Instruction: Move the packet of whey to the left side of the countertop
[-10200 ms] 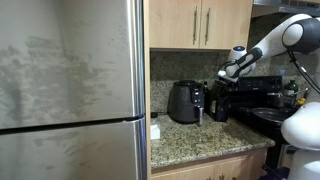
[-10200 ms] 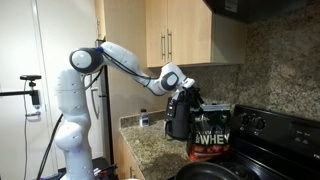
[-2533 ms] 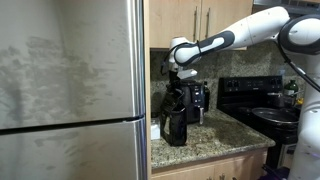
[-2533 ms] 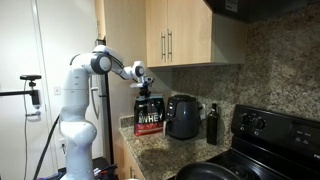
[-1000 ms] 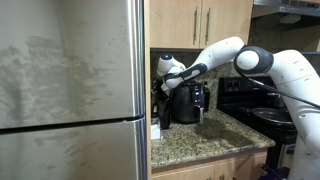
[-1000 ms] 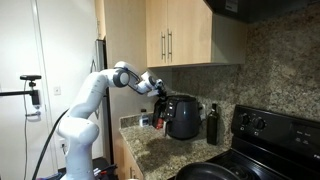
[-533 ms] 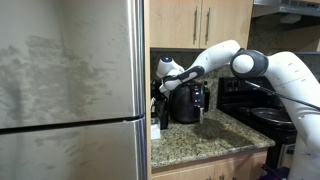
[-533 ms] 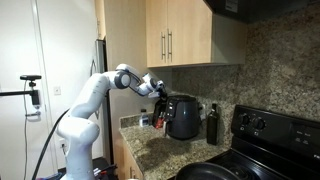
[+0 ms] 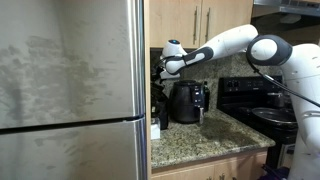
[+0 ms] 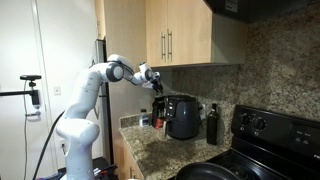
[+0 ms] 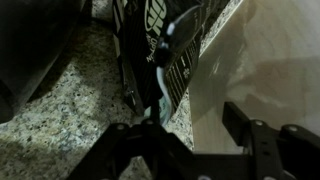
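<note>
1. Locate packet of whey upright at left end of countertop, beside rounded black appliance.
2. Note gripper above it, spread wide, empty.
3. Judge release done; retract upward, clear.

The fridge is brushed steel with a dull, streaky sheen. The countertop is polished speckled granite, as is the backsplash; in the wrist view the stone looks grainy yet smooth. The cabinets are light wood, satin, with slim metal handles. The packet is glossy black film with pale print. The appliance is shiny black plastic with silver trim. The bottle is dark and glossy, the stove glossy black. The arm is smooth white plastic; the gripper is matt black
</note>
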